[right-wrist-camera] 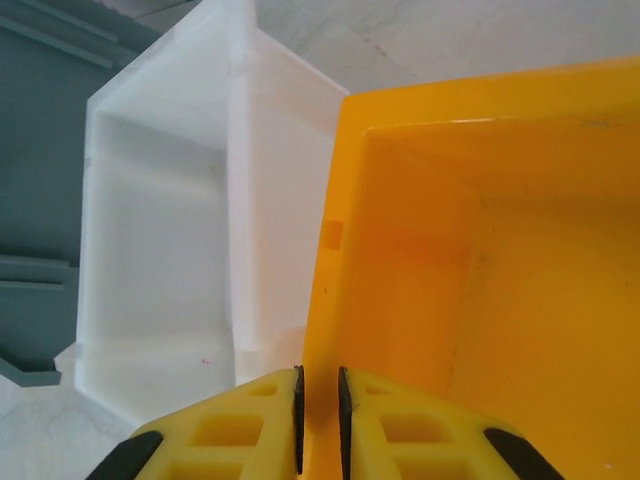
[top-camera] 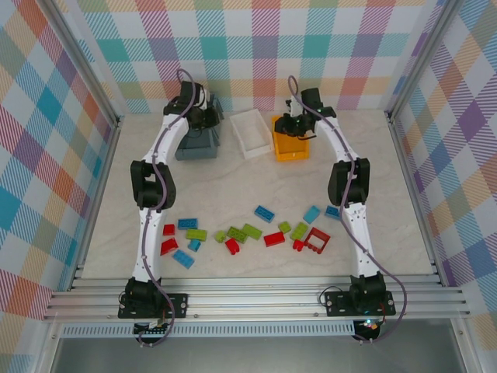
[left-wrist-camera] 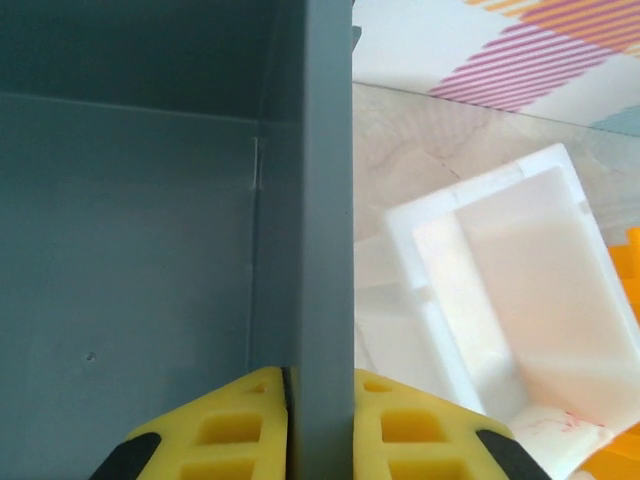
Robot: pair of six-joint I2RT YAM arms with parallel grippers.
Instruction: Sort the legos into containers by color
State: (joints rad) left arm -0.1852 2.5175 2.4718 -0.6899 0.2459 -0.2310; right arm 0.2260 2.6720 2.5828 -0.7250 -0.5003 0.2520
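Gripping bins, not bricks: left gripper [left-wrist-camera: 320, 378] has its pads clamped on the right wall of the grey bin [left-wrist-camera: 130, 250], lower ctr of left wrist view. Right gripper [right-wrist-camera: 318, 390] is closing on the left wall of the orange bin [right-wrist-camera: 500, 300], pads not yet tight on it. Prob to drag or square up the bins before sorting, just my guess. White bin [top-camera: 251, 132] sits btwn them, upper ctr of top view, unheld. All 3 look empty as far as visible. Legos [top-camera: 241, 231], red/green/blue, lie scattered on the table [top-camera: 256, 179], lower middle, well apart from bins.
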